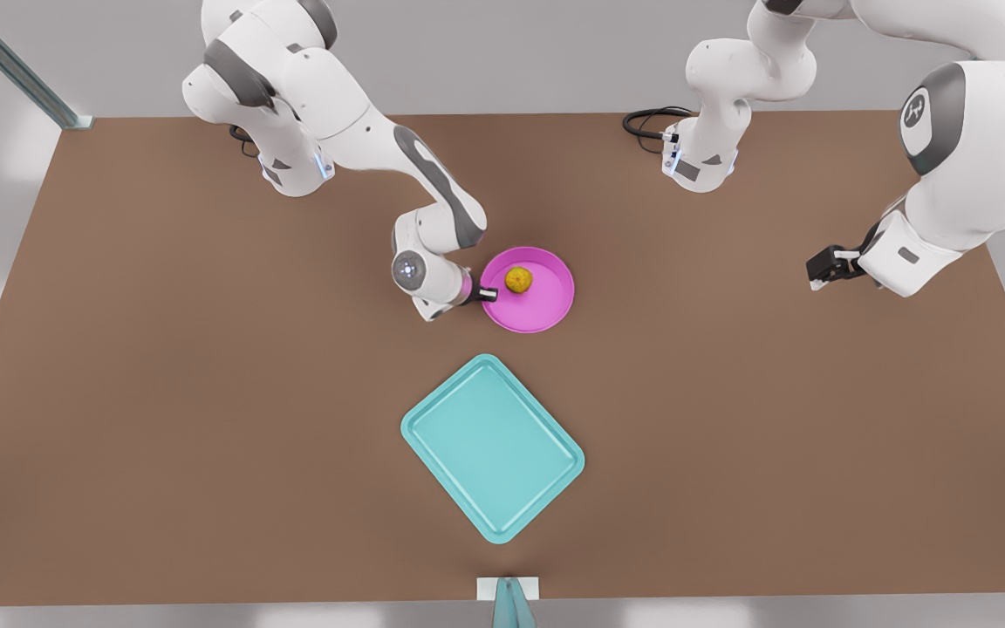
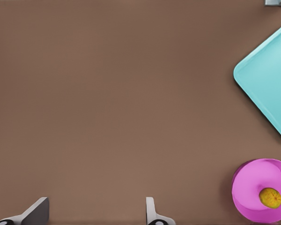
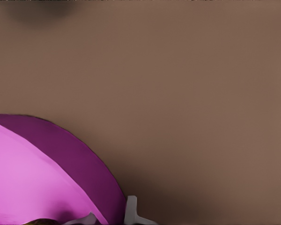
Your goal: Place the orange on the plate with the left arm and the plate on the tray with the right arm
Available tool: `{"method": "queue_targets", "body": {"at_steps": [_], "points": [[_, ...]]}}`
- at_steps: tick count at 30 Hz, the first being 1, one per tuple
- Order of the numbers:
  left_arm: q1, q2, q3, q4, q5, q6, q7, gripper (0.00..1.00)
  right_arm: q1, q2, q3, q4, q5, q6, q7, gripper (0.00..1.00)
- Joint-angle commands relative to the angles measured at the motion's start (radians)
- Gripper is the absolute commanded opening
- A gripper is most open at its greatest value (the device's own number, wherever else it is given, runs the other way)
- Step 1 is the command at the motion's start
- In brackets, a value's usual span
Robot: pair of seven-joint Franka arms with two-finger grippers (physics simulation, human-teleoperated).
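The orange [image 1: 518,279] [image 2: 270,198] lies inside the pink plate [image 1: 542,305] [image 2: 253,187] [image 3: 28,178] at the table's middle. My right gripper [image 1: 485,295] [image 3: 110,215] sits at the plate's rim on the front view's left, with one finger inside the rim and one outside, shut on it. Nearer the front edge, the turquoise tray [image 1: 492,447] [image 2: 271,79] lies with nothing on it. My left gripper [image 1: 821,266] [image 2: 93,213] hangs open over bare table at the front view's right, far from the plate.
The brown table [image 1: 162,392] has wide free room on both sides of the tray. A black cable loop [image 1: 646,122] lies at the far arm base. A small white and teal bracket [image 1: 508,593] sits at the front edge.
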Motion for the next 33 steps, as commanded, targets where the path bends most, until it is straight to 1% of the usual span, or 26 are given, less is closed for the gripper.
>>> {"method": "queue_targets", "body": {"at_steps": [1,2,5,9,13,14,17,20,21,24,27,31,32,33], "points": [[0.001,-0.003,0.001,0.001,0.001,-0.004,0.045,1.0,-0.002,-0.001,0.0,0.001,0.0,0.0,0.042,0.24],[0.0,-0.003,0.001,0.001,0.001,-0.005,0.045,1.0,-0.002,-0.002,0.0,0.001,0.009,0.0,0.041,0.21],[0.0,-0.003,-0.001,0.001,0.001,-0.01,0.045,1.0,-0.007,-0.008,0.001,0.001,0.009,-0.006,0.041,0.21],[0.0,-0.003,-0.001,0.001,0.001,-0.012,0.045,1.0,-0.019,-0.054,0.004,0.009,0.009,-0.014,0.042,0.21],[0.0,-0.003,-0.001,0.001,0.001,-0.012,0.045,1.0,-0.073,-0.099,0.007,0.04,0.011,-0.034,0.042,0.21],[0.0,-0.003,0.001,0.001,0.001,-0.012,0.045,1.0,-0.092,-0.103,0.007,0.053,0.014,-0.04,0.041,0.21],[0.0,-0.003,-0.001,0.001,0.001,-0.012,0.045,1.0,-0.201,-0.097,0.006,0.17,0.023,-0.16,0.022,0.21],[0.0,-0.015,-0.001,0.001,0.001,-0.012,0.045,1.0,-0.281,-0.042,0.004,0.285,0.052,-0.2,-0.002,0.21],[0.0,-0.015,-0.001,0.001,0.001,-0.013,0.045,1.0,-0.304,-0.031,0.004,0.299,0.06,-0.21,-0.016,0.21],[0.0,-0.015,-0.002,0.001,0.001,-0.024,0.045,1.0,-0.373,0.096,0.004,0.448,0.103,-0.295,-0.068,0.21],[0.001,-0.015,-0.002,0.001,0.0,-0.024,0.045,1.0,-0.379,0.187,0.003,0.541,0.103,-0.296,-0.085,0.21],[0.001,-0.015,-0.002,0.001,0.0,-0.024,0.045,1.0,-0.378,0.214,0.004,0.558,0.101,-0.298,-0.082,0.21],[0.001,-0.015,-0.002,0.001,0.0,-0.024,0.045,1.0,-0.378,0.214,0.004,0.558,0.101,-0.298,-0.084,0.69],[0.0,-0.015,-0.002,0.001,0.0,-0.024,0.045,1.0,-0.376,0.216,0.004,0.56,0.1,-0.298,-0.084,1.0]]}}
